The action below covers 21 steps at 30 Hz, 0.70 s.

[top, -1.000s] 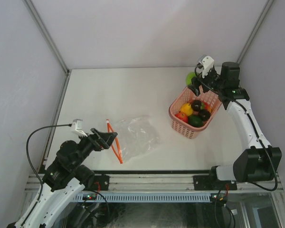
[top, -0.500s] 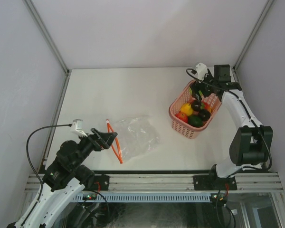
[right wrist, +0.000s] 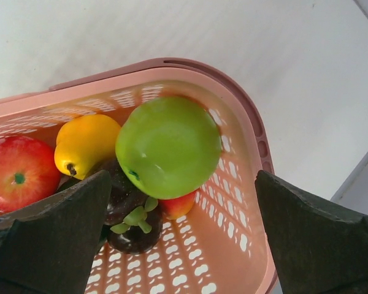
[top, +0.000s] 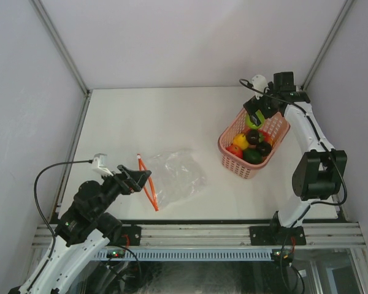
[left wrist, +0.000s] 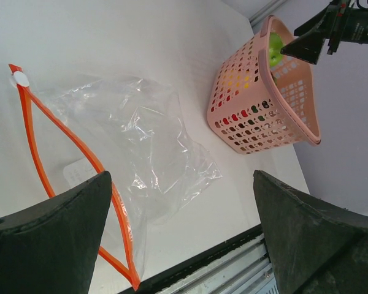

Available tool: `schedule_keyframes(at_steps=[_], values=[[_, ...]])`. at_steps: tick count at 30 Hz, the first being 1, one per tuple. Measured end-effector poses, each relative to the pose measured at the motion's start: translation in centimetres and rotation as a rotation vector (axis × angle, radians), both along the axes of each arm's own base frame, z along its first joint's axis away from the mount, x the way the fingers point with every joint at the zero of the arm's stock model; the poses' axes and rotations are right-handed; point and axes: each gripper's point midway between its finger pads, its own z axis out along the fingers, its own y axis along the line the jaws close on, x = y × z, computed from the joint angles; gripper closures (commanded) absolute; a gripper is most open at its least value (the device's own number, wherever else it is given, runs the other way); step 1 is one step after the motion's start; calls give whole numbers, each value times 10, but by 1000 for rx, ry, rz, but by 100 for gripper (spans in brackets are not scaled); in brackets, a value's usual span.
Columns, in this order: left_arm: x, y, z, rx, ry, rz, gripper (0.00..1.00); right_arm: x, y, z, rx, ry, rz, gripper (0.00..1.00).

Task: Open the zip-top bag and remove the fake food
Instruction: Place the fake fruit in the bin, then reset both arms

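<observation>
Lying crumpled — zip-top bag [top: 178, 176], strip [left wrist: 67, 131] parted; fake food [top: 253, 139] in basket [top: 224, 147]; left tool [top: 140, 178], right tool [top: 256, 113] wide.

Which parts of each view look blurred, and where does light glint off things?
Left wrist: the near fingers are dark, soft-edged blurs, while the bag is sharp, with white glints on its creases. Right wrist: fingers blurred too, green apple crisp with a soft sheen. Top: even light, no hard shadows.

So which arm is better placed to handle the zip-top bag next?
Left. Its open end effector hovers right at the zip-top bag, by the orange zip strip. The right end effector is across the table over the pink basket, open around the green apple.
</observation>
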Motion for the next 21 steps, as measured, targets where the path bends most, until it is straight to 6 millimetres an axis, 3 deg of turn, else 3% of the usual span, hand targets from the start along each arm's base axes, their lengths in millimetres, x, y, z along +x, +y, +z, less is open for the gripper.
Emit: schedule_keyframes(at_steps=[6,13,17,21], values=[[1,2,-1,4,0,14,1,-13,3,20,8,-54,9,0],[2,4,-2,8,5,22,1,-34,16,80,78,-255,60,0],[4,7,-9,23,31,49,2,-59,35,112,200,-370,123,0],[9,9,-26,63,108,81,3,-88,72,140,382,-401,277,0]])
